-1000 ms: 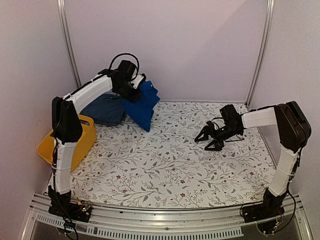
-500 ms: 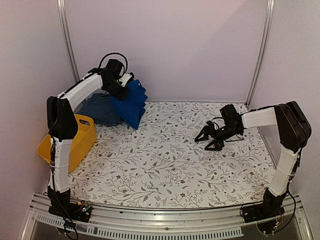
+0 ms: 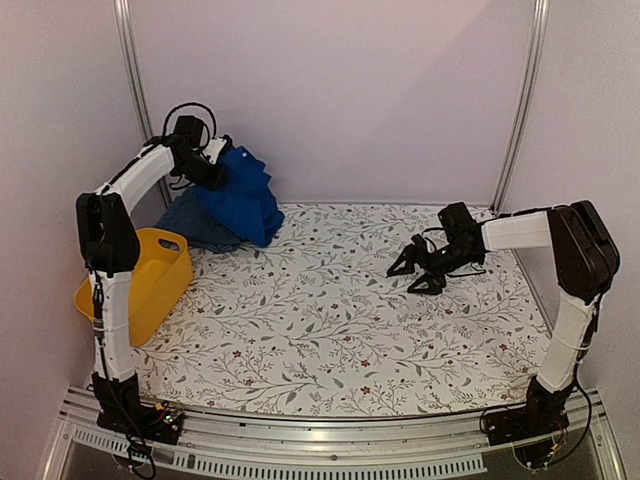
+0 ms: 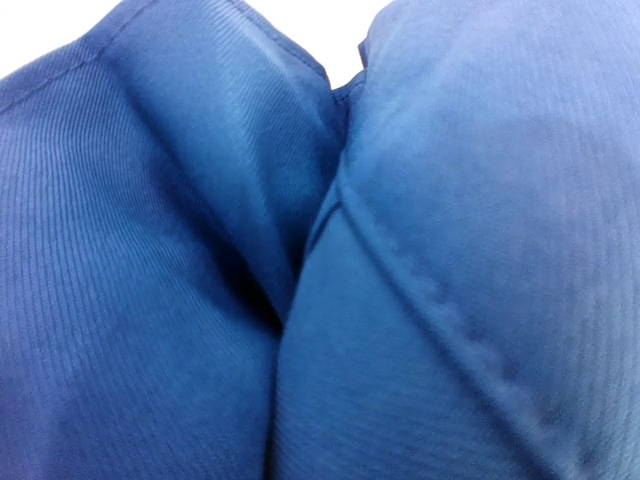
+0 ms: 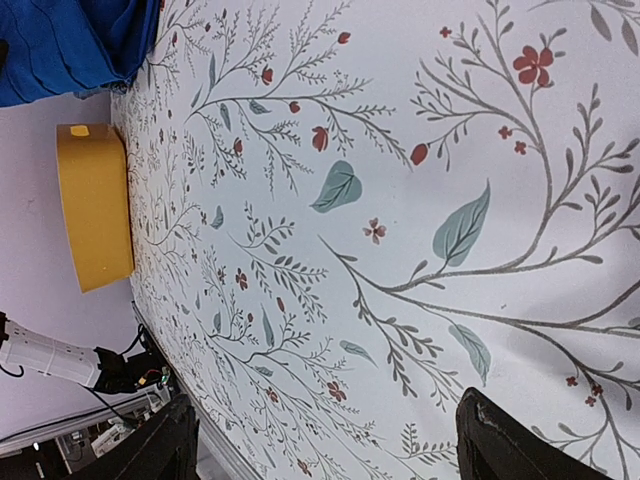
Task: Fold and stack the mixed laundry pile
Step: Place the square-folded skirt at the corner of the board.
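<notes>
Since L gripper (image 3: 213,172) is pinched on the royal-blue piece (image 3: 243,203) near its top edge, the cloth hangs clear at the far-left corner of the tabletop (image 3: 330,320). Its lower end drapes over the dark navy piece (image 3: 198,228), prob. carried over to be stacked on it. Yellow tub (image 3: 150,275) sits just beside. R gripper (image 3: 413,270) is spread and empty, low over mid-right and well apart, likely placed to take a free corner.

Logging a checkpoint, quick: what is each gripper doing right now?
Left gripper: closed on the royal-blue garment, which hangs from it.
Right gripper: open, holding nothing.
</notes>
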Available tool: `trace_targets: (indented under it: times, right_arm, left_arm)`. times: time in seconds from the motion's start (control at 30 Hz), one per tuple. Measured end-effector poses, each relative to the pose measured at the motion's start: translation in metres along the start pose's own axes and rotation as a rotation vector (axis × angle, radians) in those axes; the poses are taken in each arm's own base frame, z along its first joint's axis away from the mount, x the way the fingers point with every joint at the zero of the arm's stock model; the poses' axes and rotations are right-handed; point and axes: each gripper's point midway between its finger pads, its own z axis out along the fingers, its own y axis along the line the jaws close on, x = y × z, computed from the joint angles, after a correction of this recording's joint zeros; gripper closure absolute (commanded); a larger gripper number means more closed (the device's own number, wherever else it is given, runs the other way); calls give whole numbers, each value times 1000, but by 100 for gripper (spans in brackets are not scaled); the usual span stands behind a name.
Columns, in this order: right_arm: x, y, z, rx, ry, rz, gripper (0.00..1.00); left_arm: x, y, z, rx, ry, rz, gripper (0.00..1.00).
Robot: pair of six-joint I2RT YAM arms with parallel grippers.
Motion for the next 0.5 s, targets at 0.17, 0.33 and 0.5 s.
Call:
trace_targets:
  times: [0.17, 0.33, 0.5]
  right_arm:
    - [-7, -1, 5, 2, 4, 4, 12]
    - [-13, -2, 10, 7, 11, 7, 11]
    - [-15, -2, 10, 12, 13, 4, 11]
  left_arm:
    - [4, 45, -6, 5, -47, -99, 100]
    - [12, 82, -2, 15, -90, -183, 99]
    - [38, 97, 30, 40, -60, -241, 88]
